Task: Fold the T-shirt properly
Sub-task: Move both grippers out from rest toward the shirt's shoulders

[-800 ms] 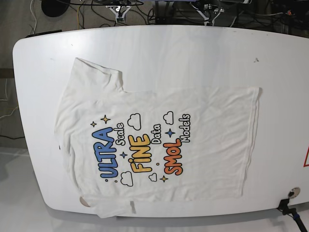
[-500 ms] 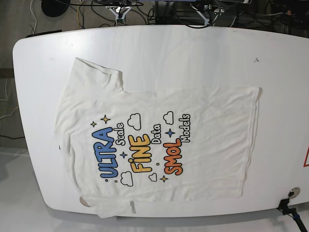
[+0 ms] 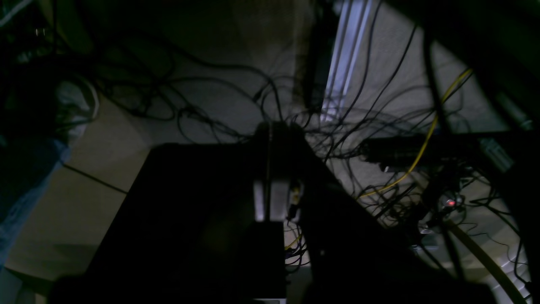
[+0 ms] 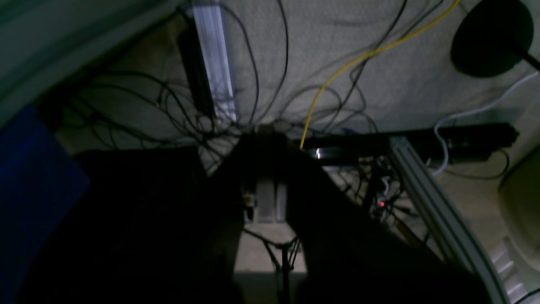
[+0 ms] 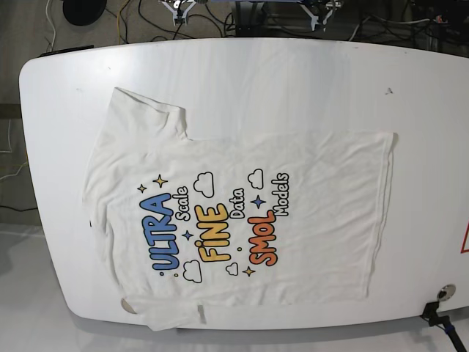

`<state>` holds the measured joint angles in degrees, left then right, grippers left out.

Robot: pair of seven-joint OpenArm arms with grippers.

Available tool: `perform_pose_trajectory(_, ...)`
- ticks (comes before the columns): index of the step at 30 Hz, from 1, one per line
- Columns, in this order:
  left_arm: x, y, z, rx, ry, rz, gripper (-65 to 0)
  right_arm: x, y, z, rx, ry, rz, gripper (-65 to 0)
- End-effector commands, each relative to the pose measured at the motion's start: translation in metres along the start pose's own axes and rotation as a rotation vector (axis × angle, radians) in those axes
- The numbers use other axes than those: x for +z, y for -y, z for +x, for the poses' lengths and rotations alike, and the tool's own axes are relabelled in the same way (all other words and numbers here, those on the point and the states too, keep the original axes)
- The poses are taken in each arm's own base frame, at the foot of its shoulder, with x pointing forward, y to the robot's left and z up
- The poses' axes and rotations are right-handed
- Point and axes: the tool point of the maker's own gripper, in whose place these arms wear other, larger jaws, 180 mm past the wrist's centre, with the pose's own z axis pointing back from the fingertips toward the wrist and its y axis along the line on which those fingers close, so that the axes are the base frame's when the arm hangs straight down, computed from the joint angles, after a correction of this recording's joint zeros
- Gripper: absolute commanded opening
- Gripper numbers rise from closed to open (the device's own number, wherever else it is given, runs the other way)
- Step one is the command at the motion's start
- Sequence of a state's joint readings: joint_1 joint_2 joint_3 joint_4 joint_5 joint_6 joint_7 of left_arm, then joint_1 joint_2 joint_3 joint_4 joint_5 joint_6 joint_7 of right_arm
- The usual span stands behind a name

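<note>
The T-shirt (image 5: 242, 213) lies spread flat, print up, on the white table (image 5: 293, 73) in the base view. Its collar end points left and its hem right, and one sleeve hangs a little over the near edge. Both arms are pulled back beyond the table's far edge, where only their tips show: the right gripper (image 5: 179, 6) and the left gripper (image 5: 322, 6). In the left wrist view the left gripper (image 3: 270, 131) is shut on nothing over the floor. The right gripper (image 4: 265, 139) is shut and empty too. Neither wrist view shows the shirt.
Tangled cables (image 3: 379, 126) and a yellow cable (image 4: 337, 67) cover the floor behind the table. An aluminium frame rail (image 4: 434, 198) runs there too. A small black clamp (image 5: 440, 315) sits at the table's near right corner.
The two gripper tips at the far edge have drawn back further toward the top of the base view. The shirt has not moved.
</note>
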<state>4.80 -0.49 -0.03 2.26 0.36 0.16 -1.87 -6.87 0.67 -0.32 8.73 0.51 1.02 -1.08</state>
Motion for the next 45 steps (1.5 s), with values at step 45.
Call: perform_pose_trajectory(45, 0.117, -0.114, -0.050, -0.079, 0.238, 0.119, -65.0, 0.094, 0.090, -0.100, 0.048, 0.187, -0.136, -65.0)
